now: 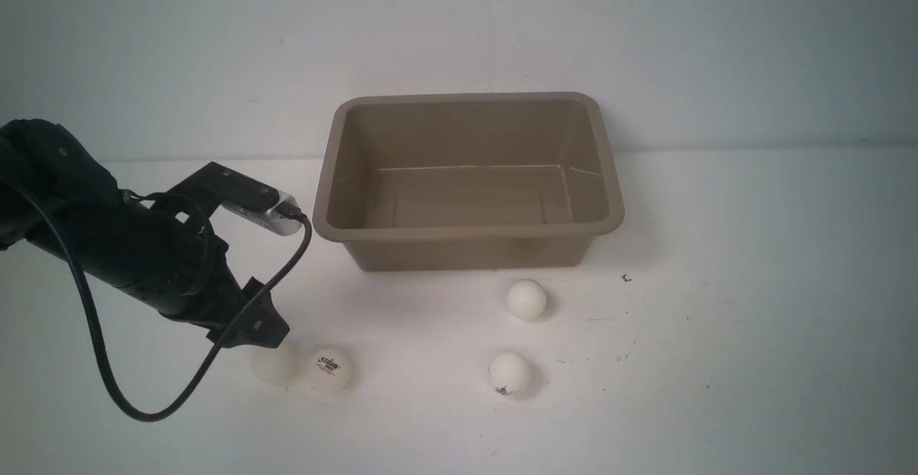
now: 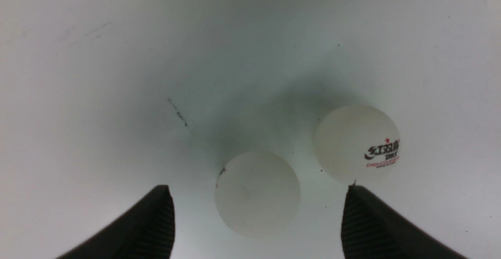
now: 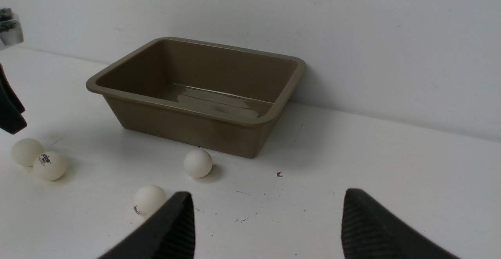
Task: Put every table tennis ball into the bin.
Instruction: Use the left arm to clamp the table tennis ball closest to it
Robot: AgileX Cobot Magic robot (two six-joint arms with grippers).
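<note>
The left jaws stood spread over a plain ball (image 2: 257,194), half hidden beneath them; the logo ball (image 2: 356,143) lay just outside. The right jaws gaped empty, bin (image 3: 188,128) well ahead.

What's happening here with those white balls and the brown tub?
A robot is meant to put table tennis balls into the tub, which is empty. Its left tool hangs open at the plain ball, not gripping it. Beside that lies the logo ball; a third ball and a fourth ball sit in front of the tub. The right tool is open, holding nothing.
</note>
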